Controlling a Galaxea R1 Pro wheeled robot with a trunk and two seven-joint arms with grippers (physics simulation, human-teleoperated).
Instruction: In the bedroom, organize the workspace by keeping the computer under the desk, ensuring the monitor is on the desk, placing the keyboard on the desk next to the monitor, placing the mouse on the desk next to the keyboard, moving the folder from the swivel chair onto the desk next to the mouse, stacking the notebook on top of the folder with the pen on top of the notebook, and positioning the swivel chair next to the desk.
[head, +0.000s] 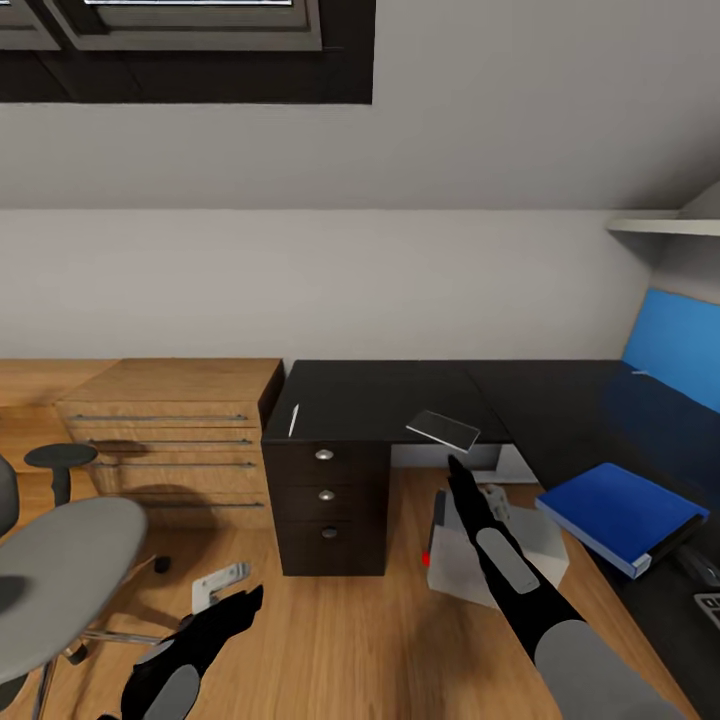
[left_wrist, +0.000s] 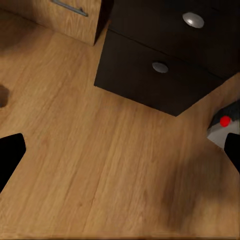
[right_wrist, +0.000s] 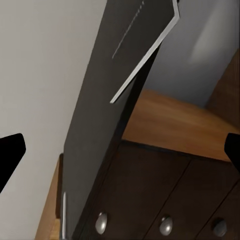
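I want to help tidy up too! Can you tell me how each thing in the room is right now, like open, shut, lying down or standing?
Dark drawer unit: all three drawers shut.
Light-wood chest: drawers shut.
Pen: lying flat on the drawer unit.
Blue folder: closed, lying flat on the desk.
Computer: lying on the floor beside the desk.
Swivel chair: upright, seat bare.
Left gripper: open, holding nothing.
Right gripper: open, holding nothing.

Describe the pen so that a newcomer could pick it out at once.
Find the dark three-drawer unit beside the light-wood chest. On its black top, near the left edge, lies the pen: a thin white stick, unlike the flat dark notebook further right.
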